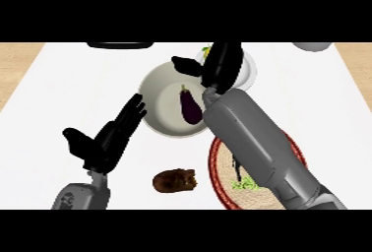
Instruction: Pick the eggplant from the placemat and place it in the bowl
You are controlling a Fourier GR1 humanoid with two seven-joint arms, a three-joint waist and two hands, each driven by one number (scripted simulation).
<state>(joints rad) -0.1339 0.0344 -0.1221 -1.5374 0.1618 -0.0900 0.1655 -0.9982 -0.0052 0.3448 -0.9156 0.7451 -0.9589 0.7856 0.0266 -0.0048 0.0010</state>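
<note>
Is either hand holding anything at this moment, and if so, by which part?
Nothing is held. The eggplant lies in the bowl; the right hand is above it, open, and the left hand rests open.

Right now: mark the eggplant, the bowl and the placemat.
eggplant [190,106], head view, middle of its purple body
bowl [161,88], head view, bare inner wall left of the eggplant
placemat [218,170], head view, red rim at its left edge

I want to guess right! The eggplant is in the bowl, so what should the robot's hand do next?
Probably pull the right hand back toward the robot. The eggplant already lies inside the bowl, and that hand holds nothing.
</note>
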